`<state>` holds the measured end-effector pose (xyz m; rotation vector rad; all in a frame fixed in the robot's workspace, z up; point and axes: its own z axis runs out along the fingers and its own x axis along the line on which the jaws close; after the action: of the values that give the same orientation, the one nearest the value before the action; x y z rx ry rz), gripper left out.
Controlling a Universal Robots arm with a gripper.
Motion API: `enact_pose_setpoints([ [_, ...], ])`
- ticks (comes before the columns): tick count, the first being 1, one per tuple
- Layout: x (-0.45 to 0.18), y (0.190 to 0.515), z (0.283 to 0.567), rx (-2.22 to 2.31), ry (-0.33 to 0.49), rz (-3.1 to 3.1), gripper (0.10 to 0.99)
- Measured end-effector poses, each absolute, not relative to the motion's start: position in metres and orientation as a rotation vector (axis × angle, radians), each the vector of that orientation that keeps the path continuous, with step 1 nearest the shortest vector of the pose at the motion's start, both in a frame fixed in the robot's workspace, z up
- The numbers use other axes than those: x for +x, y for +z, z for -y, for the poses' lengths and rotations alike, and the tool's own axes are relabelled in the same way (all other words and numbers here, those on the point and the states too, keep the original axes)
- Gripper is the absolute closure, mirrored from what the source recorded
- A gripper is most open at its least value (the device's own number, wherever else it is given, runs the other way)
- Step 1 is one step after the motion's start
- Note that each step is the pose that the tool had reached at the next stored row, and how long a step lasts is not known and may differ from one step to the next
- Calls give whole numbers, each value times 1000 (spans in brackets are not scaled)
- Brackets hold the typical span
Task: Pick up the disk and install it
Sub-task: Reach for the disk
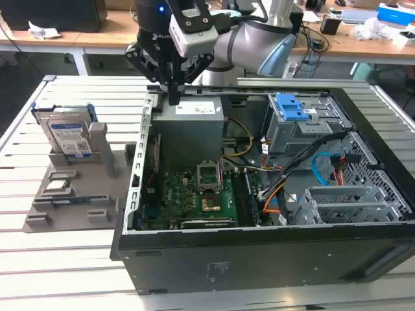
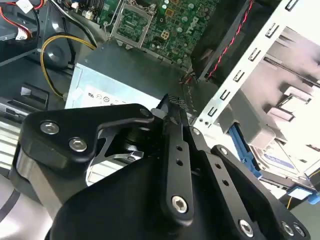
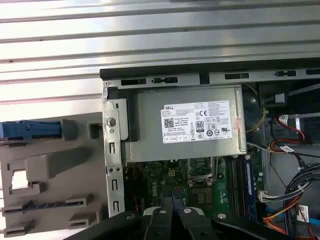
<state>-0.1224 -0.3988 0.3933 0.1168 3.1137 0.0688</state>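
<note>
Tool [image 1: 174, 98]: hung above the open computer case [image 1: 259, 253], over the corner of the power supply [image 1: 191, 123] nearest the case's side wall. Fingers drawn fully together, with nothing held between them. In the second wrist view, tips met in front of the power supply, with the motherboard [image 1: 188, 194] just beyond.

Disk [image 1: 68, 133]: stood upright on edge in a grey holder [image 1: 78, 188] on the slatted surface [image 1: 39, 272], at the exterior view's left. Lay outside the case and well apart from the tool. Turned its white-and-blue label toward the camera, with the blue carrier frame showing along its edges. Touched by nothing but the holder.

Drive cage [image 1: 305, 126]: sat inside the case toward the exterior view's right, topped by a blue latch [image 1: 290, 107]. Could not be judged free or occupied from these views.

Step in hand, by judgement: the approach before the pickup. Neither grasp nor installation begun.

Next move, by judgement: called for travel out of the case and across to the holder, and for fingers opened wider than the disk is thick. Called also for a square descent onto the upright disk, so as to close on its flat faces, not on a corner. Required clearance from the holder's neighbouring posts.
</note>
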Motion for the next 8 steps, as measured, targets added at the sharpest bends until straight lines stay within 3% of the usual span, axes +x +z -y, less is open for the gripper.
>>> enact_pose_setpoints([
  [8, -160, 393, 399, 117, 69, -3114, 980],
])
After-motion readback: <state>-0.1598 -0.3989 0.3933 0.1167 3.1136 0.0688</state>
